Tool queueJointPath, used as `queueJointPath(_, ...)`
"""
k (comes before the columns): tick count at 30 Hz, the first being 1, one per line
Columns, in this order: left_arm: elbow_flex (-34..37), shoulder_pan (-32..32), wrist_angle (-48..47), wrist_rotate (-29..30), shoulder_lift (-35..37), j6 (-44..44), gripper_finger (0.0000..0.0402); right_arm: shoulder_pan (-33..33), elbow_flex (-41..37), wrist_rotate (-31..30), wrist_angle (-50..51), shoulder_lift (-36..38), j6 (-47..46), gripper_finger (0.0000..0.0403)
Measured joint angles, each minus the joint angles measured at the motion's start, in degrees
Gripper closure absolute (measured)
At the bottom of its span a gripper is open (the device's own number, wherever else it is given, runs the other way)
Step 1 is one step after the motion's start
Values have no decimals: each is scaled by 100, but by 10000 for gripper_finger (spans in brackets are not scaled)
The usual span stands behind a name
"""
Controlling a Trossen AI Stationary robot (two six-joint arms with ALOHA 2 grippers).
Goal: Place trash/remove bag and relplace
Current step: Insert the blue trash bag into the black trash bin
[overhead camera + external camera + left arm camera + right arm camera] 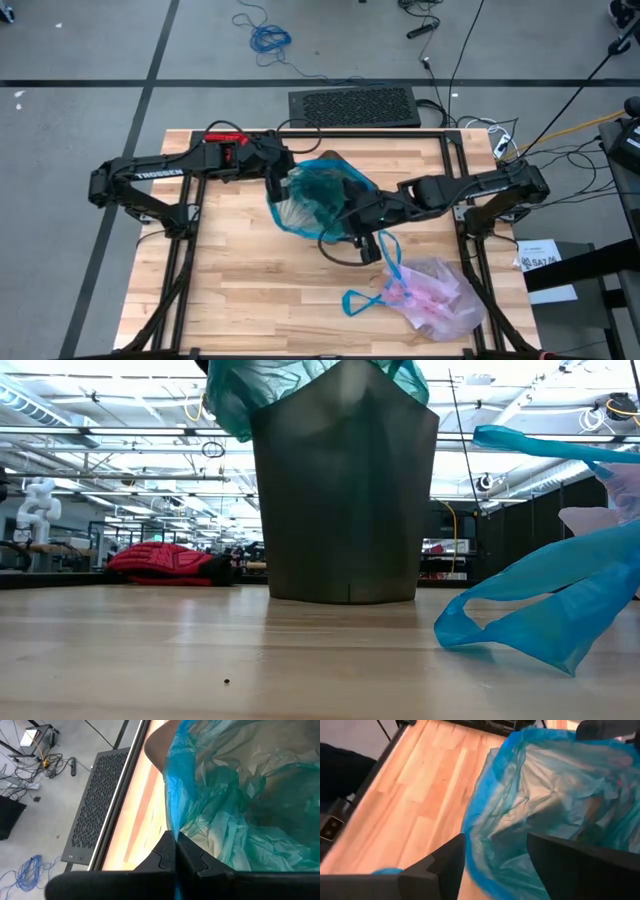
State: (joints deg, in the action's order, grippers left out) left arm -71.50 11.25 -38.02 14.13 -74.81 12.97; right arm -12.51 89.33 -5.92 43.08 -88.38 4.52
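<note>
Two bags are in view. One, the pale pink-white bag (438, 298) with blue drawstring loops (372, 290), lies crumpled on the bench (240, 280) near the front right corner, close to the right arm; in the low view one loop (530, 615) rests on the wood at the right. Its contents cannot be made out.

Second, a teal-green plastic bag (322, 190) is draped over the rim of a dark bin (345, 500) standing upright at the middle of the bench. The teal film folds outward over the bin's top edge on both visible sides.

Left pincer (176, 851): positioned at the bin's left rim, fingers pressed together, pinching the blue hem of the teal-green bag.

Right pincer (495, 865): positioned at the bin's front right rim, fingers spread. The bag's blue hem passes between the two fingers; whether either finger touches the film cannot be determined.

Surroundings: a red glove (165, 563) lies on the bench behind the bin, toward the left rear, close under the left arm. A black perforated mat (355, 105) lies on the floor just beyond the rear edge of the bench, with a coiled blue cable (268, 38) farther off. Both arms converge over the bin and cover part of its opening from above.
</note>
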Motion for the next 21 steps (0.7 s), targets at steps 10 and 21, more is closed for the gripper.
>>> queueJointPath(10, 0, 0, -6, 0, 0, -2, 401, -267, 10, -136, 241, -39, -357, 175)
queueJointPath(21, 0, -13, -6, 0, 0, -17, 401, -441, -3, -1147, 238, -57, -318, 384)
